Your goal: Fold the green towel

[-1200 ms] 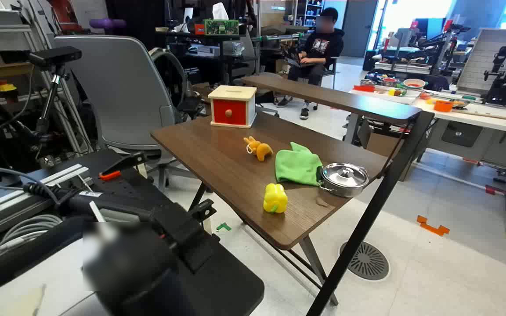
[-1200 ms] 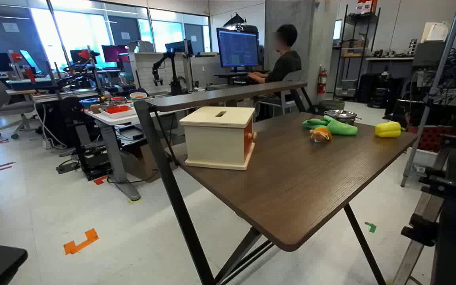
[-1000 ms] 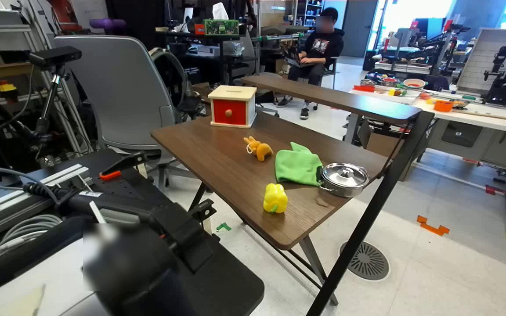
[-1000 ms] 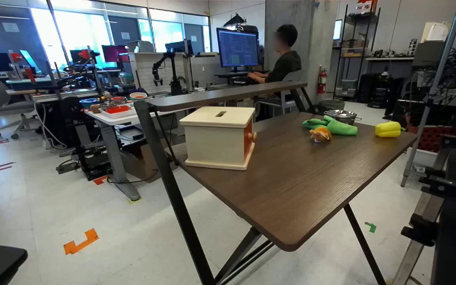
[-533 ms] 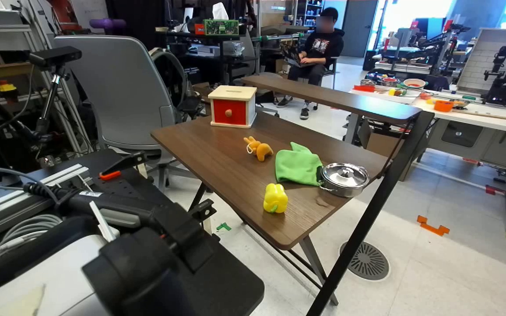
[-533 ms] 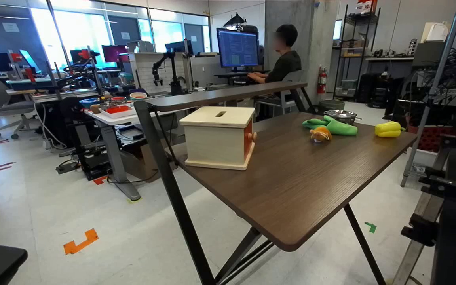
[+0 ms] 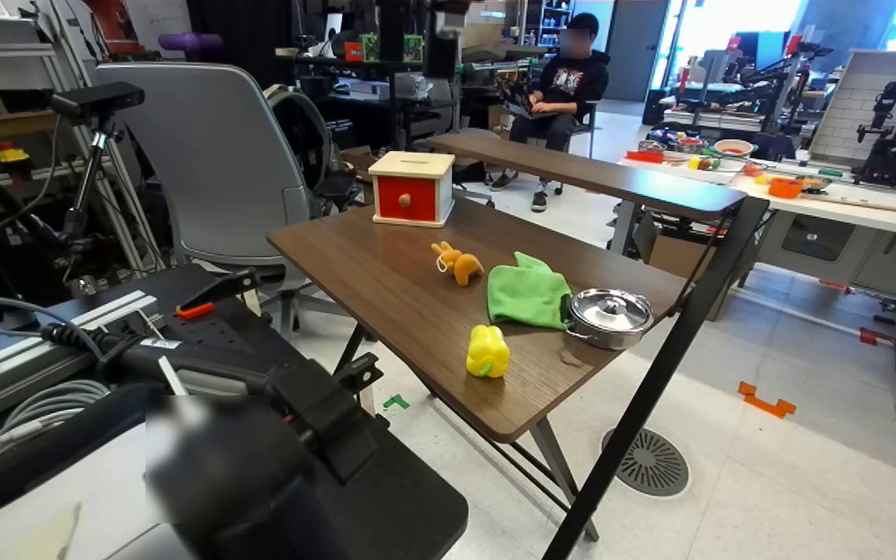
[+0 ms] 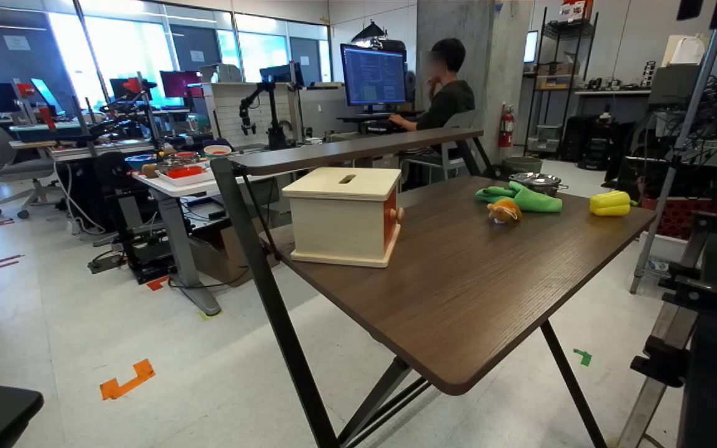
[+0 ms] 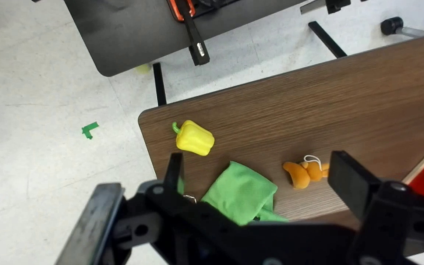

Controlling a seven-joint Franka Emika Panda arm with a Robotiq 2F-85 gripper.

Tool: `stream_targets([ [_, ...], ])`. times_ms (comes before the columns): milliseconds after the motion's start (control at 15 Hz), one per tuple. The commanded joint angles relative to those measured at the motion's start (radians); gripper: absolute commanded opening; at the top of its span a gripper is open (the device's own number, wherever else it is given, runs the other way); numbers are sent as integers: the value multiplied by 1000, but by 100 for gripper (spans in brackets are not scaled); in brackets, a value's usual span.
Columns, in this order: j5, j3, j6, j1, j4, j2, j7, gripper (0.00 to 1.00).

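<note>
The green towel (image 7: 527, 294) lies rumpled on the brown table, a corner flap sticking up, between the orange toy and the metal pot. It also shows in an exterior view (image 8: 536, 200) and in the wrist view (image 9: 239, 191), where the gripper body hides its lower part. My gripper (image 9: 260, 167) is open and empty, its fingers wide apart, high above the table. Its dark fingertips show at the top edge of an exterior view (image 7: 417, 43) and at the top right of an exterior view (image 8: 707, 9). It touches nothing.
A lidded metal pot (image 7: 611, 315) stands beside the towel. A yellow pepper (image 7: 488, 351) and an orange toy (image 7: 458, 263) lie near it. A wooden box with a red drawer (image 7: 413, 189) stands at the table's far end. A raised shelf (image 7: 588, 171) runs along one long side.
My gripper has come down into the top edge of both exterior views, where it did not show before. The towel and the other table objects have not moved.
</note>
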Motion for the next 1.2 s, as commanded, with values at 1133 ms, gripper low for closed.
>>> stream_targets([
  [1133, -285, 40, 297, -23, 525, 753, -234, 100],
])
